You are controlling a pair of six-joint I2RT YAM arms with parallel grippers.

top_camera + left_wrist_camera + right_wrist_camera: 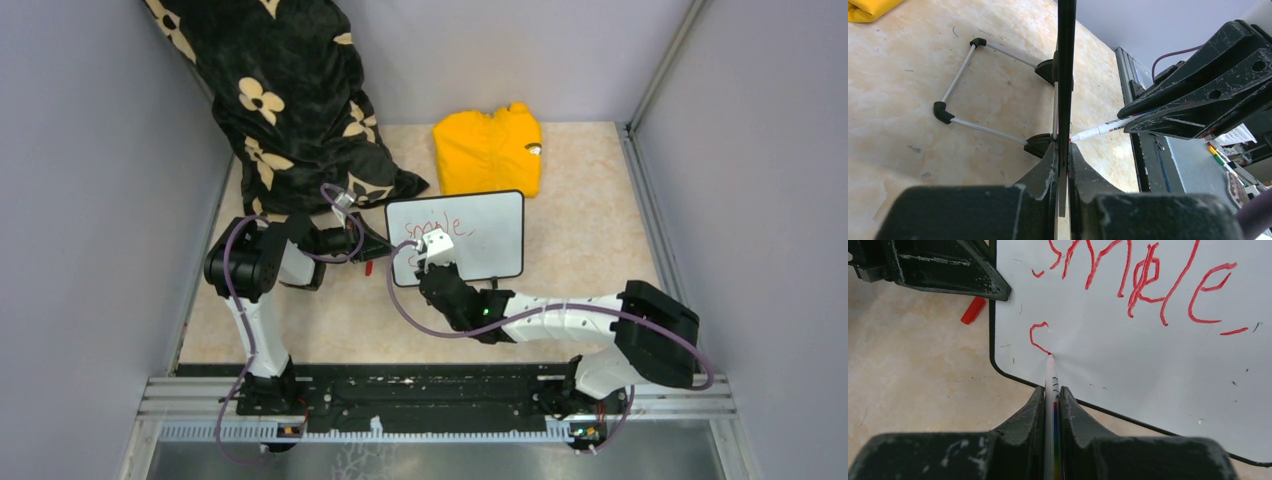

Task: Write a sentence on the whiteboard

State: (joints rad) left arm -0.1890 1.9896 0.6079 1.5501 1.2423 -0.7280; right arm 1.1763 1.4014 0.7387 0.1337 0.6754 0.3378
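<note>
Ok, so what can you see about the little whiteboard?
The whiteboard is a small white rectangle with a thin black rim and rounded corners, propped on a wire stand with black feet. Along the top red letters spell "smile", a short stroke below. The left claw pinches its left edge; the marker in the right claw touches its face.

Overhead view from behind, wrist views close, sharing whiteboard (490, 245)

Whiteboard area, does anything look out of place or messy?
A red cap lies loose on the table, just off the left edge of the whiteboard. In the sentence, the middle of "smile" is overwritten into a messy knot. Nothing else stands out.
</note>
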